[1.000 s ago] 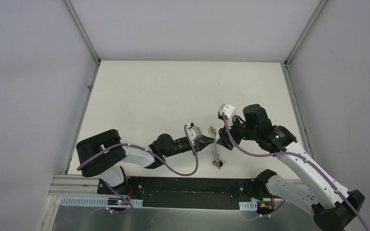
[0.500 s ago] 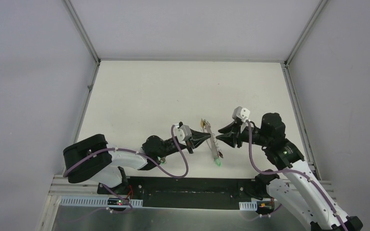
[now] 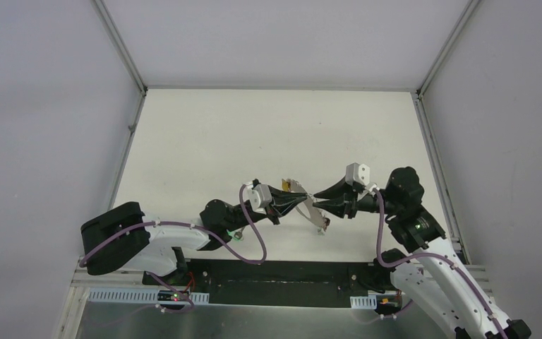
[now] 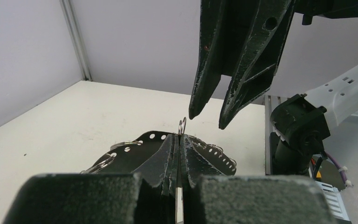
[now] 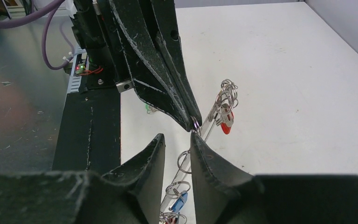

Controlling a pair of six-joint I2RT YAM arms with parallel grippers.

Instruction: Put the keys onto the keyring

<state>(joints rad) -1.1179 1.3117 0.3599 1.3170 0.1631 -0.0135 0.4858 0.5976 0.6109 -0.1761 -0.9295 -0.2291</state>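
Note:
The keyring (image 3: 313, 212) is a thin grey metal band with holes, hung with small split rings, held tilted above the table. My left gripper (image 3: 301, 200) is shut on a small ring at its upper edge (image 4: 182, 125). In the left wrist view the band (image 4: 137, 141) curves away to both sides of my shut left gripper (image 4: 181, 138). My right gripper (image 3: 316, 203) is open and empty, its tips just right of that ring. In the right wrist view (image 5: 177, 140) a blue-tagged key (image 5: 178, 203) and a red-tagged key (image 5: 227, 125) hang from the keyring (image 5: 209, 122). A green tag (image 5: 148, 110) peeks out behind the left fingers (image 5: 177, 93).
Both arms meet over the near middle of the white table (image 3: 254, 134). The black base plate and metal rail (image 3: 275, 279) run along the near edge. Grey walls enclose the table on three sides.
The left gripper has risen with the keyring, which now tilts more. The right arm has moved up to the ring's right side, its open gripper level with the left one.

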